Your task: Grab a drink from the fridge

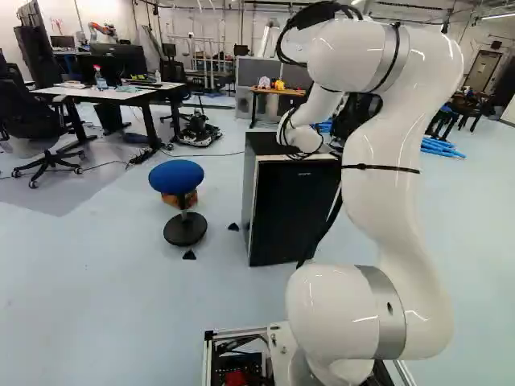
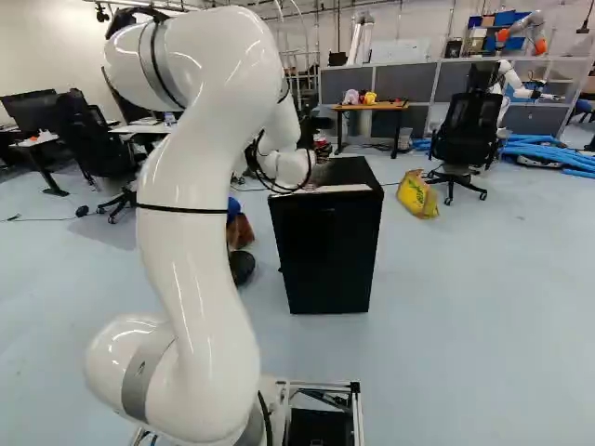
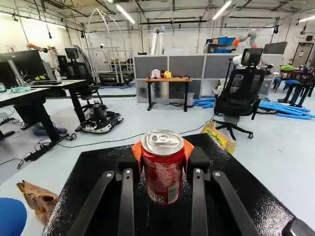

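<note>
Gripper (image 3: pixel 163 160) closed on red drink can (image 3: pixel 163 178), orange pads at both sides. Can upright, top intact; printed label, partly turned away. Black fridge (image 2: pixel 327 251) beneath gripper, door shut, contents hidden; can't tell whether can touches its top. Farther out, ahead of gripper: yellow bag (image 3: pixel 225 141), partly hidden behind fridge, contents unclear.
</note>
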